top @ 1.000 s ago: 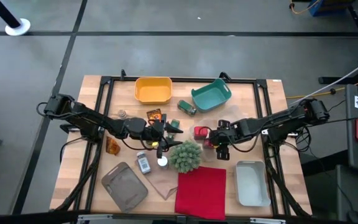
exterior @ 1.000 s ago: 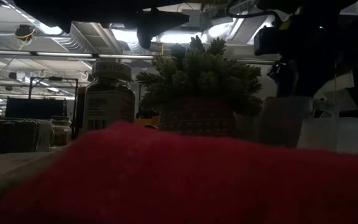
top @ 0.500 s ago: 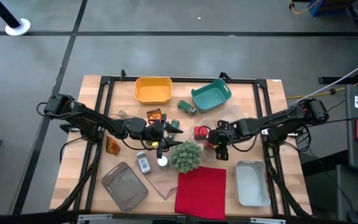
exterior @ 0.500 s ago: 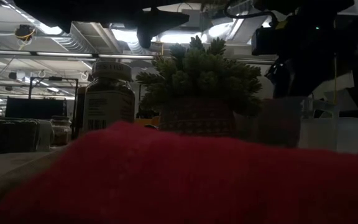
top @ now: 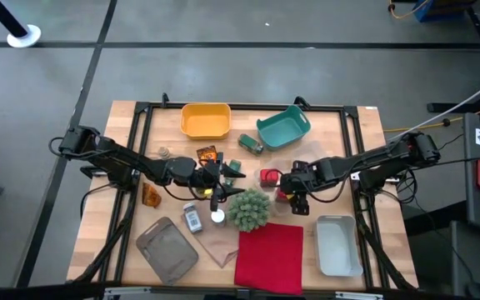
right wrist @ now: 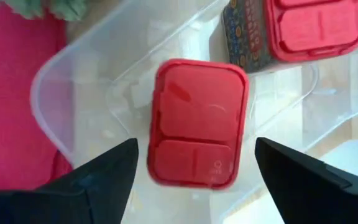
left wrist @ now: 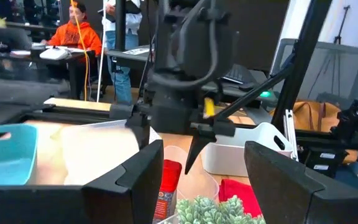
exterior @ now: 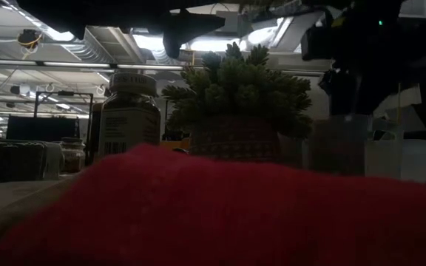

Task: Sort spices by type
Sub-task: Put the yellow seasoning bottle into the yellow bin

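Observation:
A red tin [right wrist: 197, 121] stands upright in a clear plastic container [right wrist: 73, 87]. My right gripper [right wrist: 196, 148] points down over it, open, with one finger on each side of the tin and clear of it. A second red tin [right wrist: 309, 25] stands inside the container; the high view shows it as the red tin [top: 268, 176]. My left gripper [top: 223, 177] hangs level at mid-table, open, with nothing between its fingers [left wrist: 129, 180]. It faces the right arm. A white-capped jar [top: 192, 218], a green jar [top: 250, 143] and orange-brown packets [top: 207, 154] lie around it.
A spiky green plant ball [top: 248, 208] and a red cloth [top: 269, 257] sit near the front edge. At the back stand a yellow bin [top: 205, 121] and a teal bin [top: 282, 127]. A white bin [top: 337, 244] is at the front right and a grey bin [top: 167, 248] at the front left.
In the low view my right gripper's fingers have drawn up a little out of the clear container, so its walls now show unobstructed. The left arm has kept still.

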Controlling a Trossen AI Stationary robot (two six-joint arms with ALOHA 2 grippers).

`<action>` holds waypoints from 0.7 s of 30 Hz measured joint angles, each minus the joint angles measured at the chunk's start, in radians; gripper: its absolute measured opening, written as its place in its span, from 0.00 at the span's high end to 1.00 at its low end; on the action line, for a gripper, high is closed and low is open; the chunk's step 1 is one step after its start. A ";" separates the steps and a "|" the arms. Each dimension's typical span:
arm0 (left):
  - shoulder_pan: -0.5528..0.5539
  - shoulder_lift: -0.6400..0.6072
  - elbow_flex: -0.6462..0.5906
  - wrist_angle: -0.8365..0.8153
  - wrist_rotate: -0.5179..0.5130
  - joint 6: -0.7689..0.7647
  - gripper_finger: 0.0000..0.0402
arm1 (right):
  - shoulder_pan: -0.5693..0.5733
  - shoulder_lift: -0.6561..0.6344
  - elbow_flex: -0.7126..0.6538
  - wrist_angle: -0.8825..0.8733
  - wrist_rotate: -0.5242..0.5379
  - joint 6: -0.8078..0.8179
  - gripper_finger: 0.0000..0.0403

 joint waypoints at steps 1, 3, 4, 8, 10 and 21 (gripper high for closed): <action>0.006 -0.002 0.000 -0.001 0.000 -0.022 0.48 | 0.000 0.000 0.018 -0.022 -0.002 -0.002 0.20; 0.020 -0.016 0.000 -0.003 -0.001 -0.055 0.48 | 0.000 -0.001 0.055 -0.064 -0.001 -0.003 0.20; 0.026 -0.026 0.000 -0.003 -0.001 -0.066 0.48 | 0.000 -0.001 0.073 -0.082 -0.001 -0.004 0.20; 0.045 -0.088 0.000 -0.089 0.000 -0.037 0.48 | 0.000 -0.002 0.137 -0.139 -0.001 -0.005 0.20; 0.049 -0.135 0.000 -0.174 0.000 -0.009 0.48 | 0.000 -0.002 0.166 -0.164 -0.001 -0.005 0.20; 0.037 -0.443 0.000 -0.714 0.000 0.106 0.48 | 0.000 -0.003 0.226 -0.209 -0.001 -0.004 0.20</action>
